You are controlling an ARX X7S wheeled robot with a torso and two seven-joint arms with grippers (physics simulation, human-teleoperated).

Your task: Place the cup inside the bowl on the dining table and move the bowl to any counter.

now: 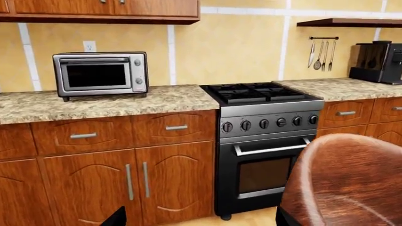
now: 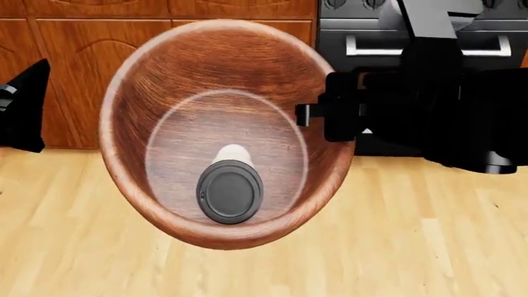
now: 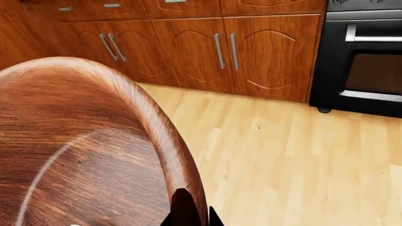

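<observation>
Cup: slim cream-white tumbler with a dark grey lid (image 2: 230, 189) lies inside the bowl, on its floor.
Bowl: deep reddish-brown wooden bowl (image 2: 169, 86) is held above the pale plank floor (image 2: 429, 247).
Right gripper (image 3: 188, 217): clamped on the bowl's rim.
Left gripper (image 1: 195, 217): fingers spread, nothing between.
Counter: brown-speckled granite worktop (image 1: 119, 104) beyond, carrying a silver toaster oven (image 1: 100, 74), beside a black stove (image 1: 264, 141).

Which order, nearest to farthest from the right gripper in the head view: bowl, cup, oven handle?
1. bowl: its rim sits at the right gripper, on the bowl's right side.
2. cup: lying inside the bowl, at its bottom.
3. oven handle: behind the arm, against the far cabinets.
</observation>
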